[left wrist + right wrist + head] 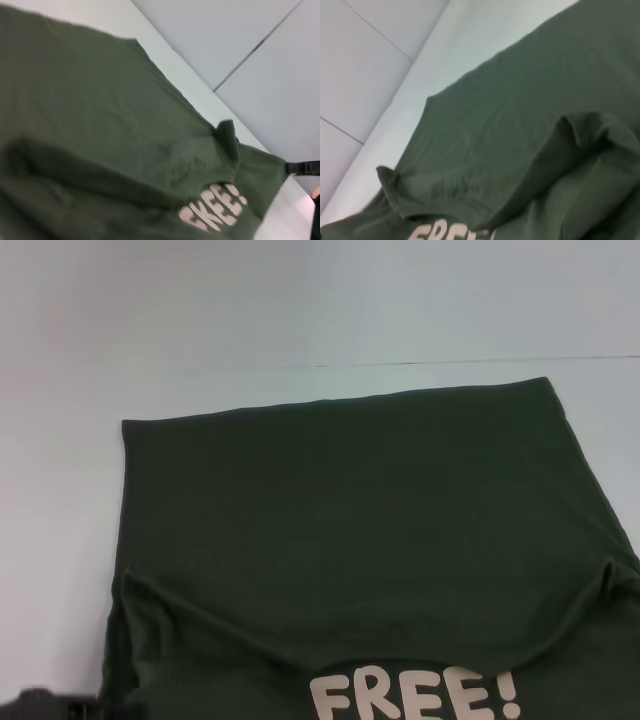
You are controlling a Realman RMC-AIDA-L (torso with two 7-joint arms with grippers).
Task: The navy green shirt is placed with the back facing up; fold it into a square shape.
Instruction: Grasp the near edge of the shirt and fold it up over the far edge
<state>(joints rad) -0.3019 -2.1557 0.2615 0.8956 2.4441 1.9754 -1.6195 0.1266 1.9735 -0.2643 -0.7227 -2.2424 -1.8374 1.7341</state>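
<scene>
Lying flat on the table [60, 360], near edge folded up, navy green shirt [350, 510]; right claw nearly closed, left claw state untellable.

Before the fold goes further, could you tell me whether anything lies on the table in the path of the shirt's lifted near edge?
Nothing visible does. The navy green shirt has its near edge raised, with the FREE! lettering showing, and the flat fabric ahead of it is bare. Only the white table surrounds it.

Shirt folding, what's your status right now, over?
Navy green shirt on table, near edge turned over, FREE! lettering showing. Pincers barely seen. Nothing in the way.
</scene>
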